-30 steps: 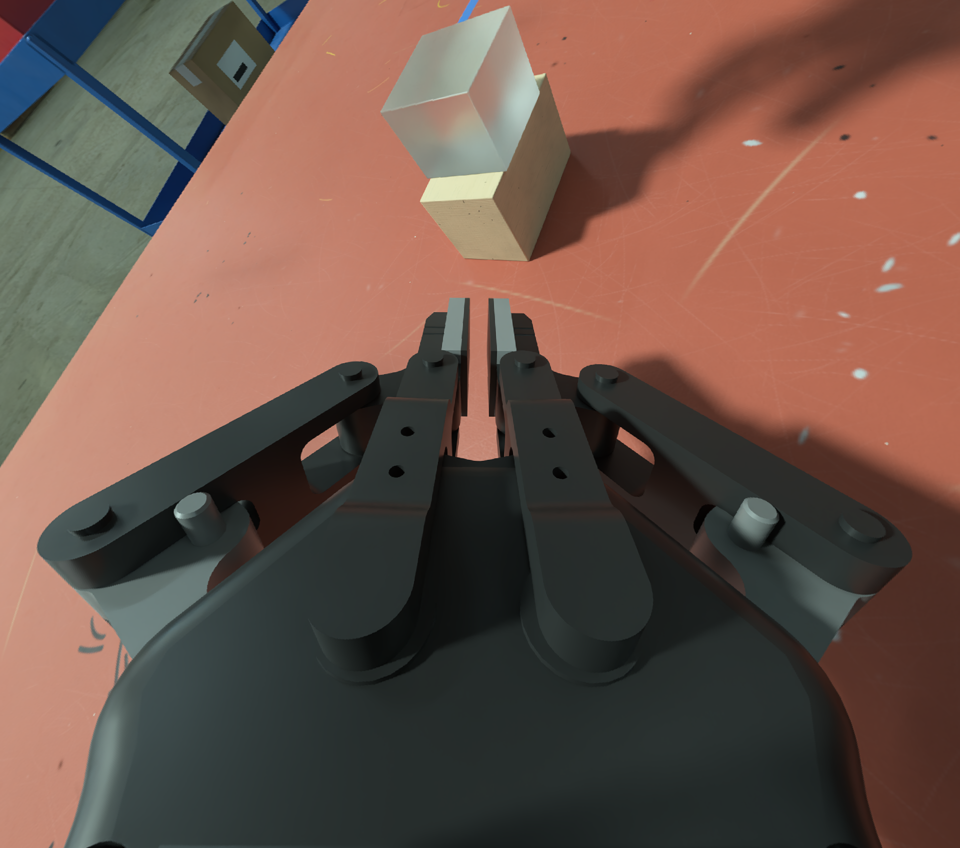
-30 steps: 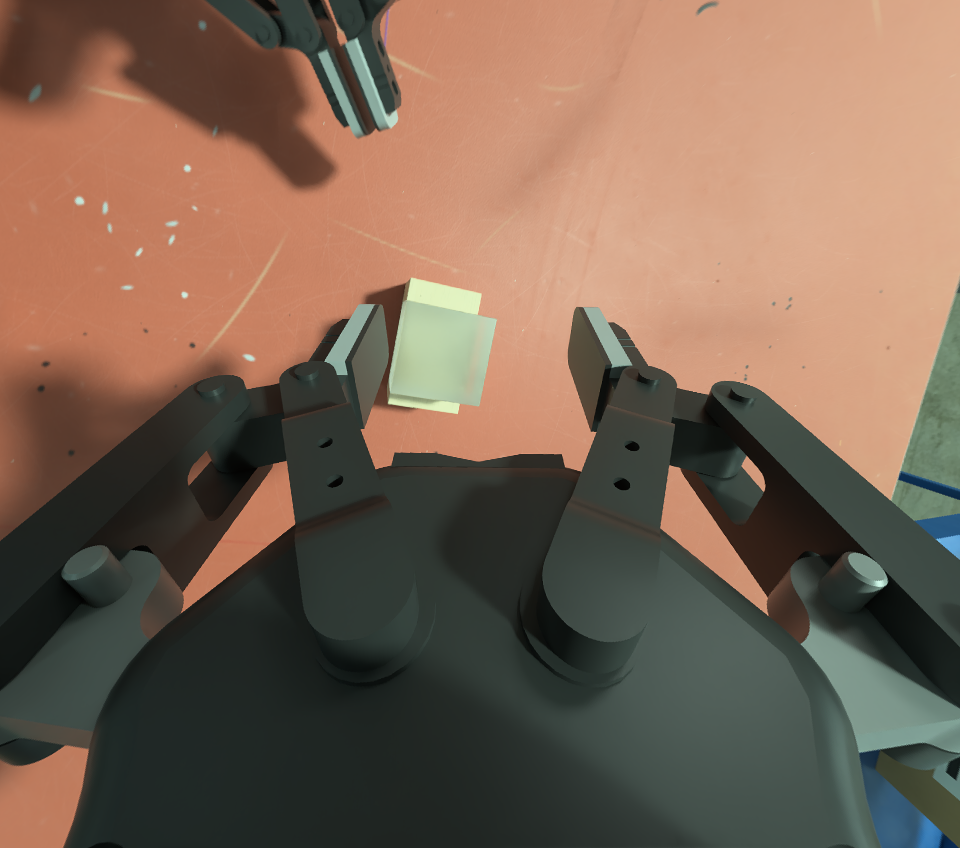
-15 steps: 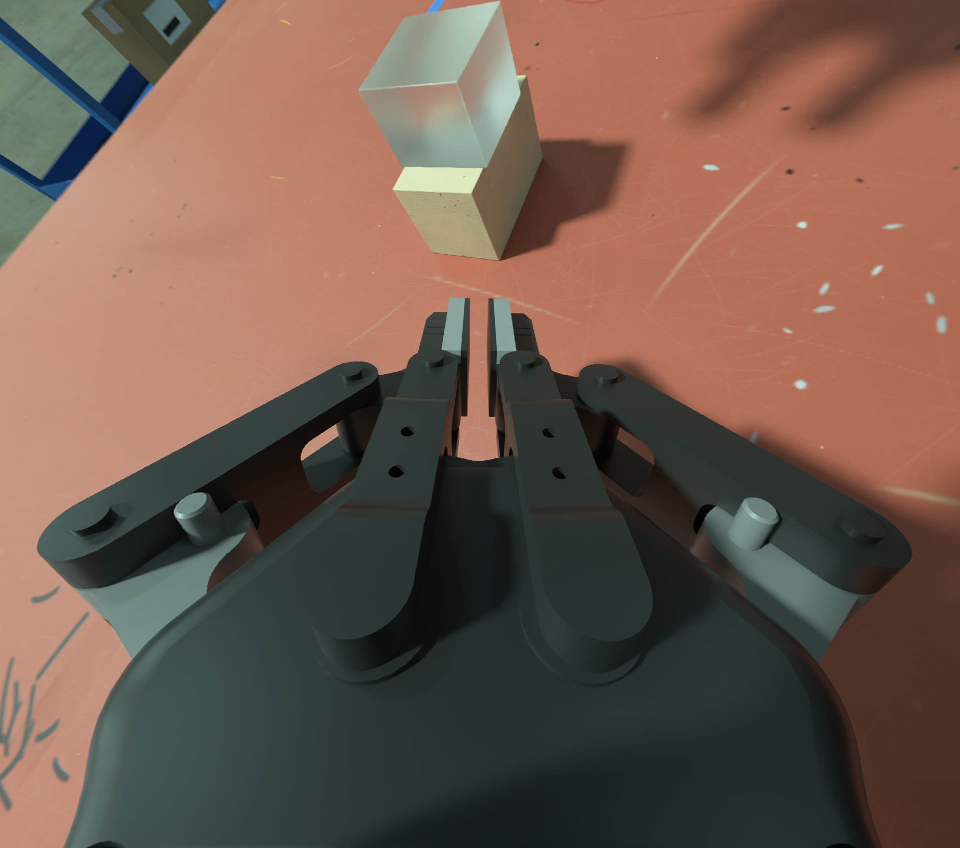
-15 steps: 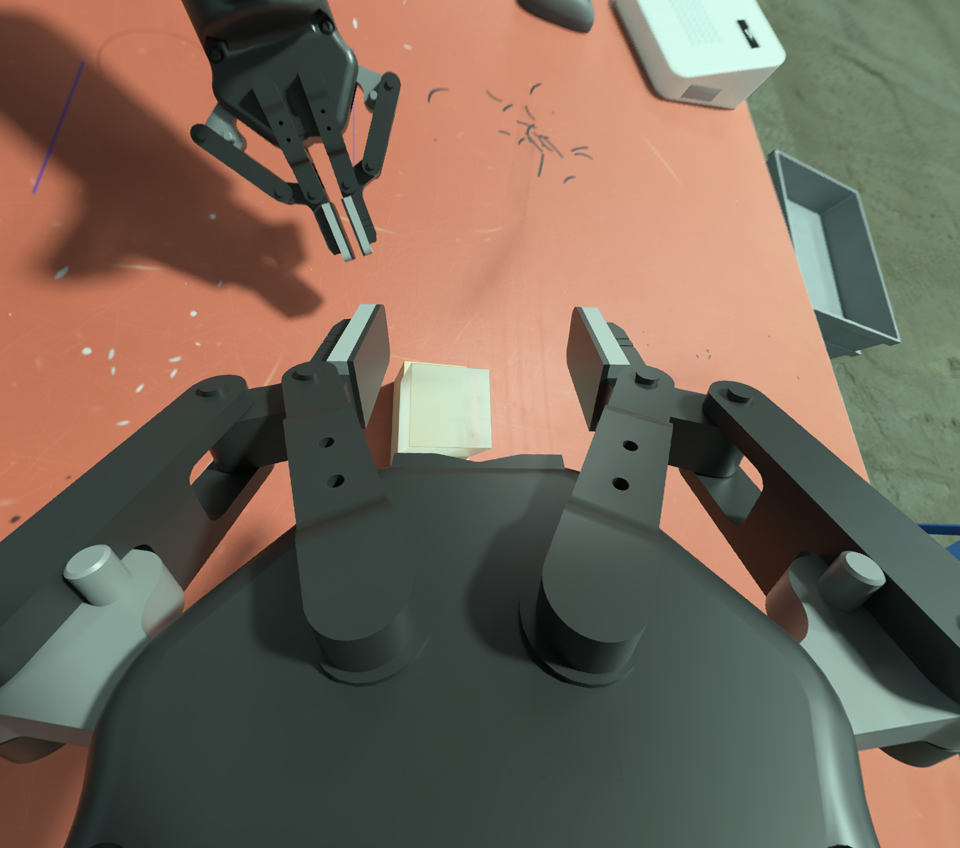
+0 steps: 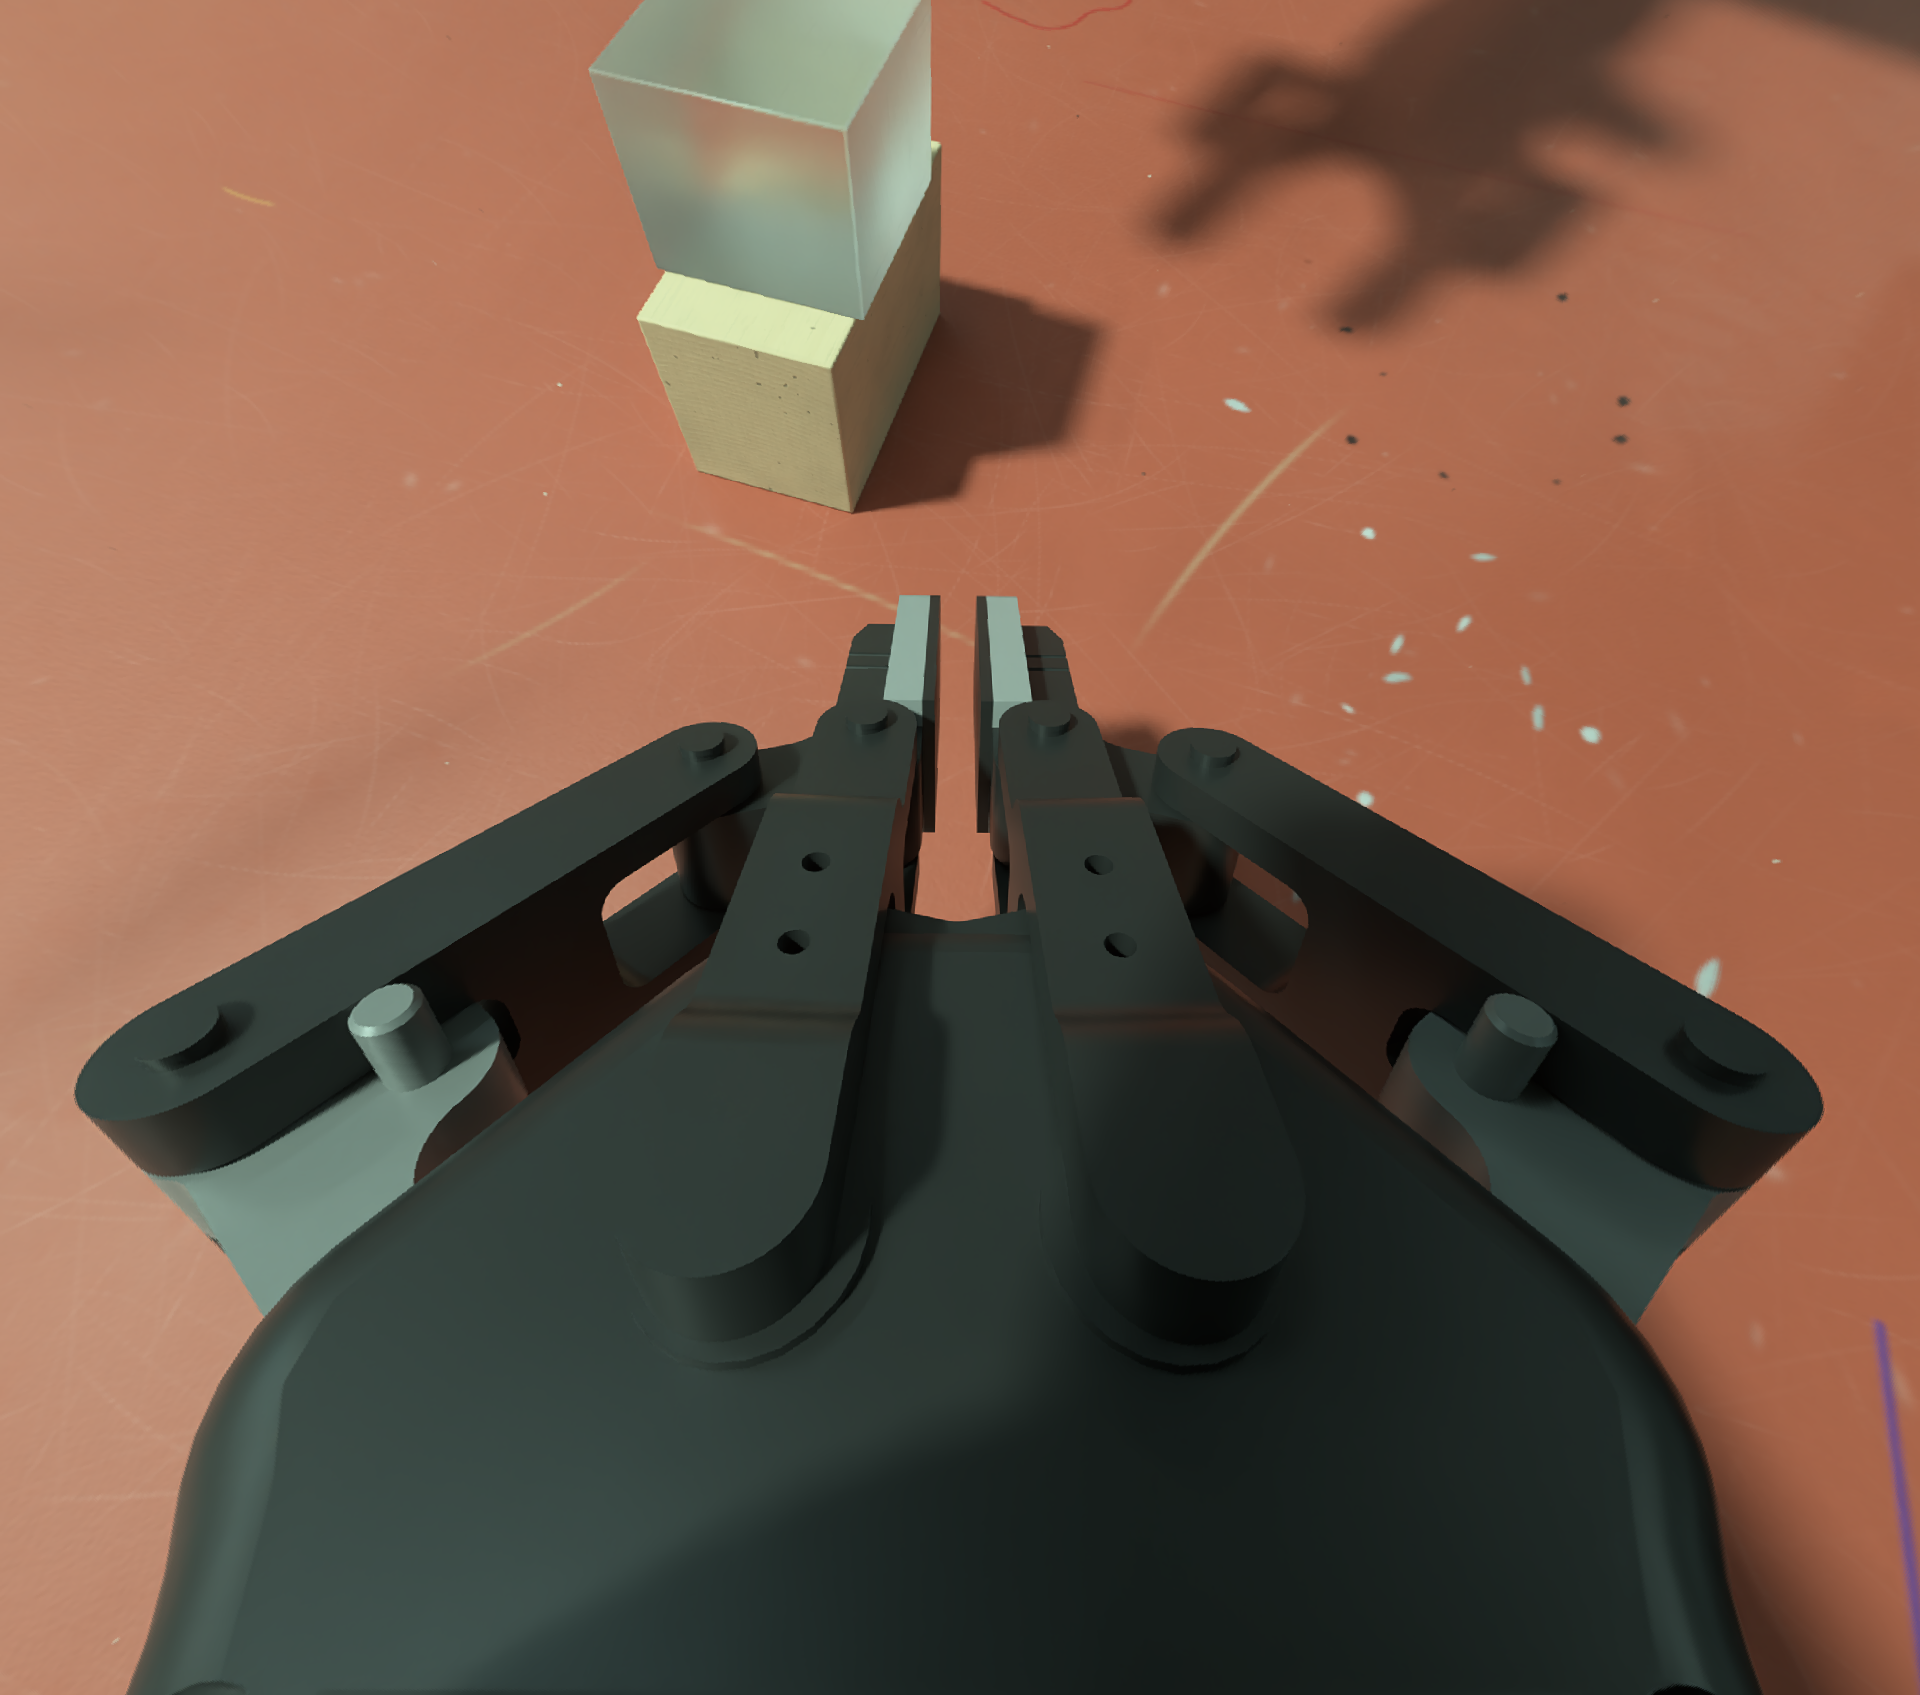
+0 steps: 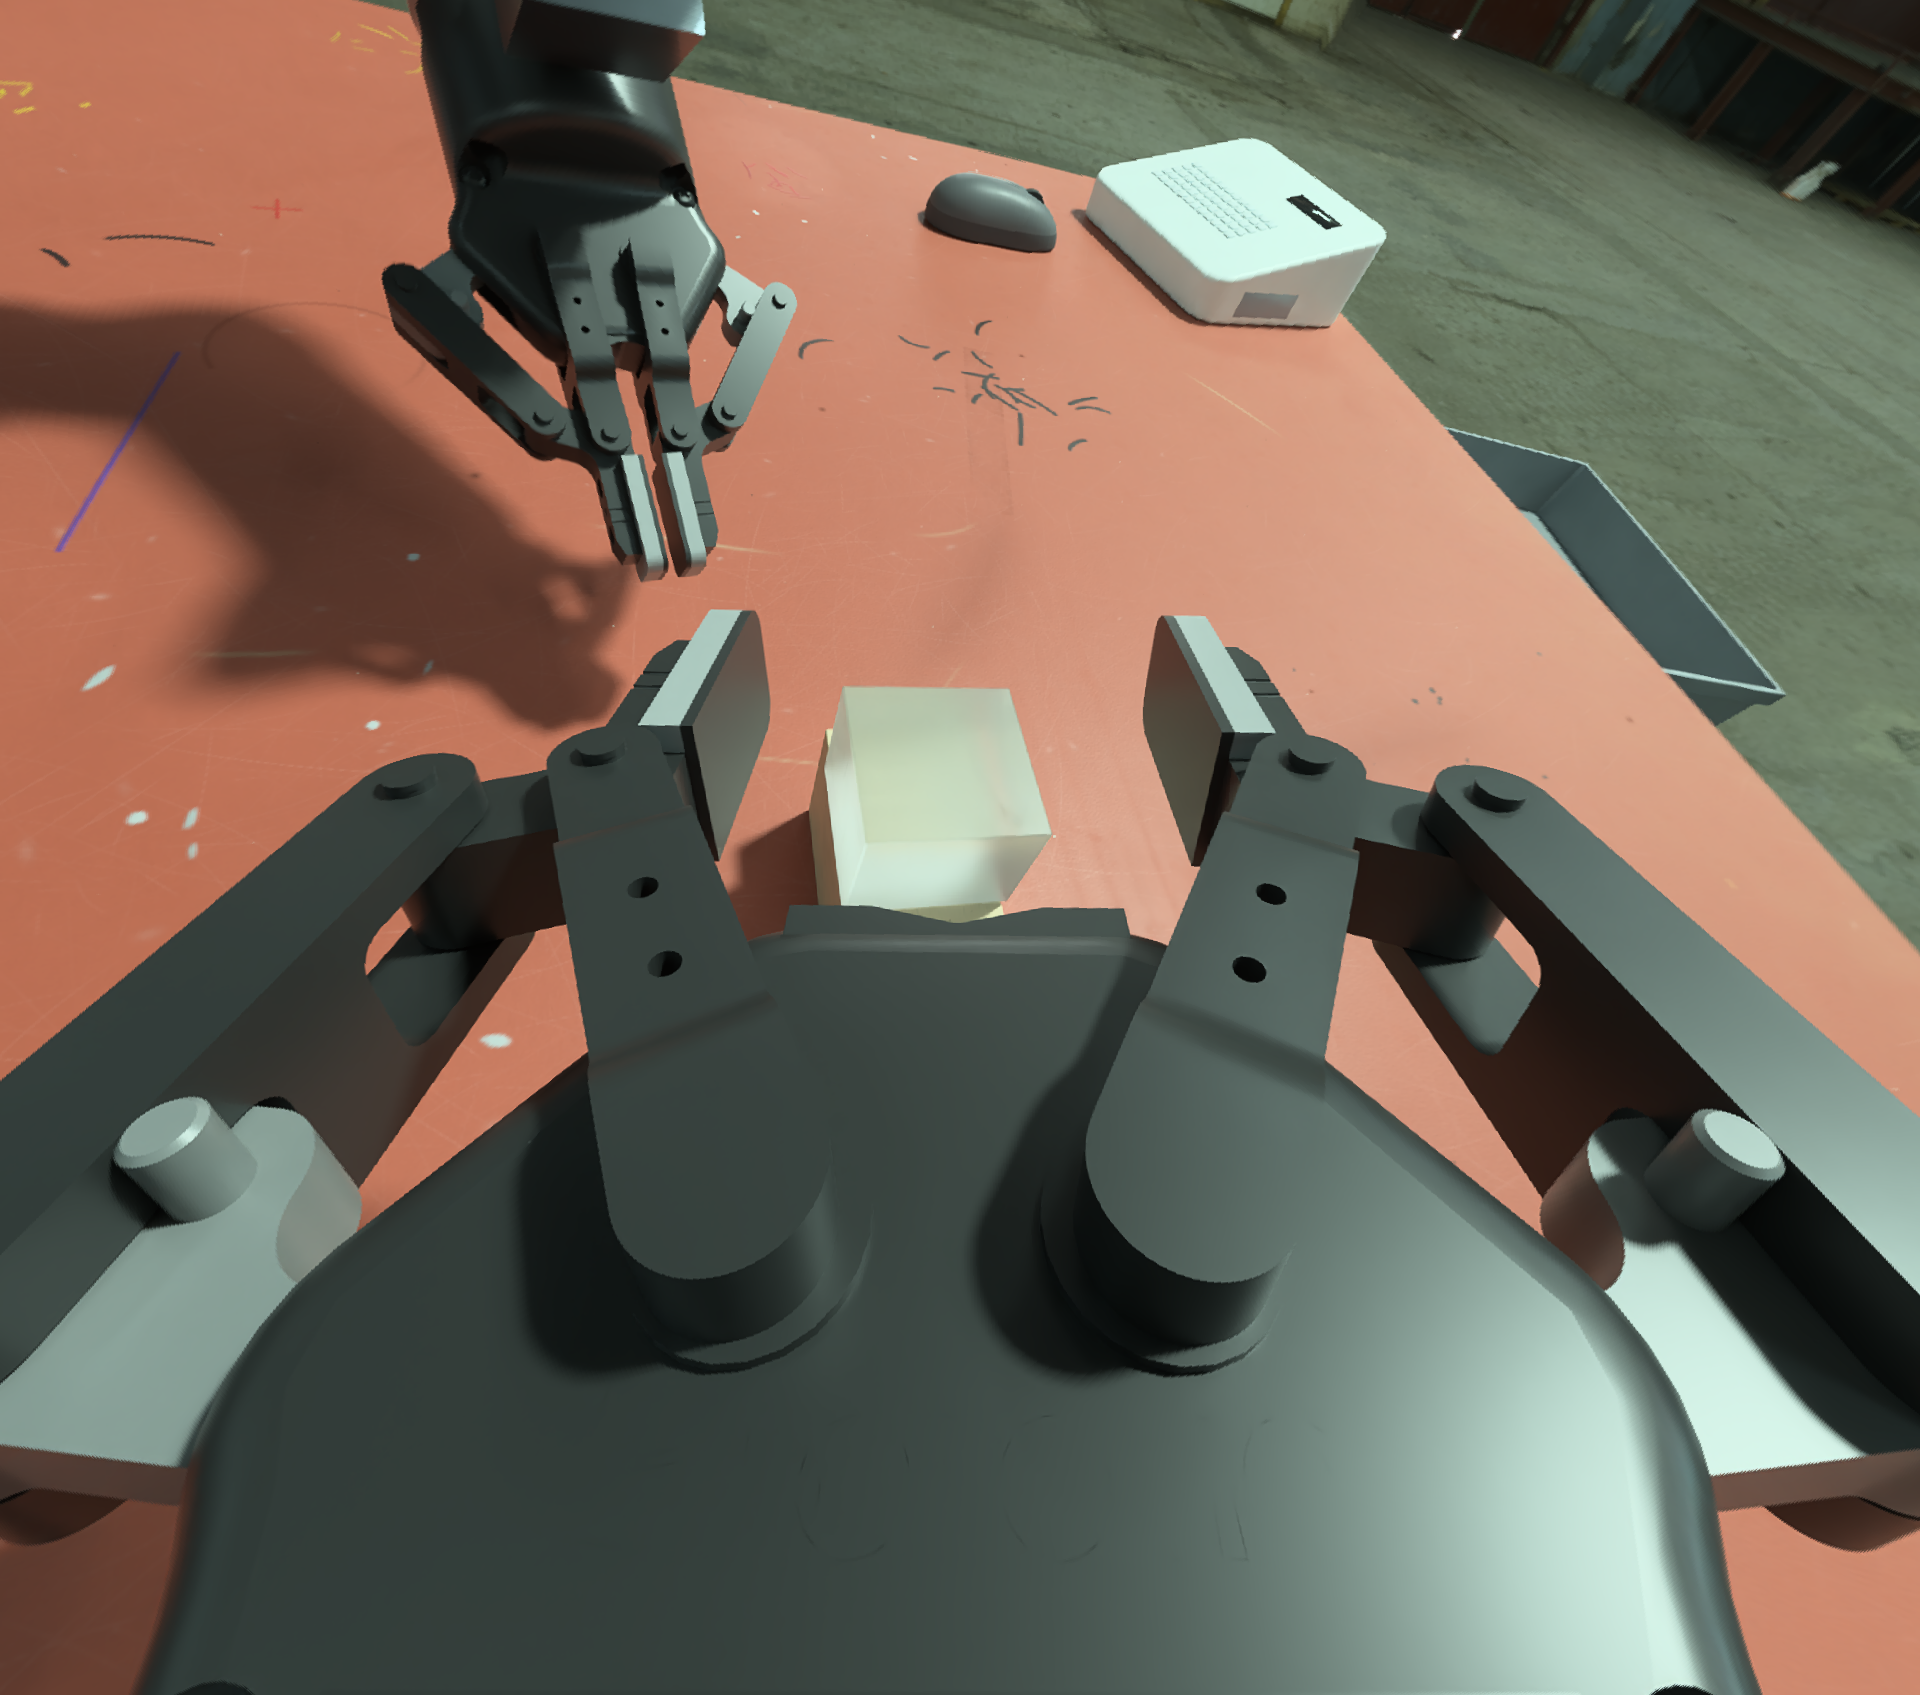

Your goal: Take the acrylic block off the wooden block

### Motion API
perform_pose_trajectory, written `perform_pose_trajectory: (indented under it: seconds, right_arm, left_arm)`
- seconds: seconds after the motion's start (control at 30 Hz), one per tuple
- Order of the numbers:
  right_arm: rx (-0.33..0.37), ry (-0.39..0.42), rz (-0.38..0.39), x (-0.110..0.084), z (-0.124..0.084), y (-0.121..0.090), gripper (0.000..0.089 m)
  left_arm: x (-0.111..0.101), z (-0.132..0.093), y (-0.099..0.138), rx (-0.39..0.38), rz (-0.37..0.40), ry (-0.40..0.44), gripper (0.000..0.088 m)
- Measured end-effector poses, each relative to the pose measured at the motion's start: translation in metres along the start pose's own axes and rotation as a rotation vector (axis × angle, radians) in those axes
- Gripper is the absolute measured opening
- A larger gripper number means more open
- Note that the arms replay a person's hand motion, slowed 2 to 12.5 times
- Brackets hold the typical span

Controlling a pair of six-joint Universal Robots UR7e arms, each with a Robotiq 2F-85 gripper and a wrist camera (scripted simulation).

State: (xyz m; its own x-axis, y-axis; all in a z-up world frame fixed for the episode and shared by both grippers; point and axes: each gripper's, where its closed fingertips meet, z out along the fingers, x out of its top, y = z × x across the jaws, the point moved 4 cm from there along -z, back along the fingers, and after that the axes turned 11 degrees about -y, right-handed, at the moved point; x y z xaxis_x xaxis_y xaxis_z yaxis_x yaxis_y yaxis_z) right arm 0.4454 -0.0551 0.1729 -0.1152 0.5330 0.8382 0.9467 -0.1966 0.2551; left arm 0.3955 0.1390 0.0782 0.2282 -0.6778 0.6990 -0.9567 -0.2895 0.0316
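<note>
A: What had moved?
B: The right gripper (image 6: 956, 710) had tilted up, spread wide, holding nothing. The left gripper (image 5: 958, 648) (nearly closed, empty) hung nearby.
A: And the blocks?
B: The acrylic block (image 5: 764, 118) sat askew atop the wooden block (image 5: 769, 398).

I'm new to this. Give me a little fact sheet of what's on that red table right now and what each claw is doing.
stack: acrylic block sits on wooden block, slightly offset
left gripper: shut, empty, just short of the stack
right gripper: open, empty, a finger to each side above the stack, touching nothing
table: red, scratched
far corner: grey mouse, white box
beside table: grey bin
</note>
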Motion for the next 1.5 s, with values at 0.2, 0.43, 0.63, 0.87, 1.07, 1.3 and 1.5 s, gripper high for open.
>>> perform_pose_trajectory:
  seconds: [0.2,0.43,0.63,0.87,1.07,1.3,1.5]
  right_arm:
    - [0.044,0.04,0.045,-0.02,0.013,0.002,0.0702]
    - [0.128,0.062,0.085,-0.033,0.032,0.005,0.0746]
    - [0.169,0.059,0.105,-0.04,0.046,0.009,0.0753]
    - [0.216,0.071,0.13,-0.041,0.057,0.006,0.0751]
    - [0.242,0.059,0.136,-0.043,0.063,0.004,0.0739]
    - [0.293,0.047,0.151,-0.044,0.068,0.001,0.0717]
    - [0.318,0.026,0.168,-0.047,0.072,0.002,0.0693]
  left_arm:
    - [0.007,-0.001,-0.002,-0.116,-0.101,-0.008,0.0059]
    - [0.024,-0.003,-0.007,-0.289,-0.244,0.032,0.0058]
    - [0.039,-0.001,-0.015,-0.424,-0.331,0.089,0.0057]
    - [0.046,0.008,-0.027,-0.515,-0.405,0.13,0.0057]
    - [0.047,0.015,-0.031,-0.572,-0.427,0.136,0.0057]
    - [0.045,0.023,-0.033,-0.609,-0.436,0.122,0.0057]
    - [0.044,0.029,-0.033,-0.63,-0.447,0.115,0.0057]
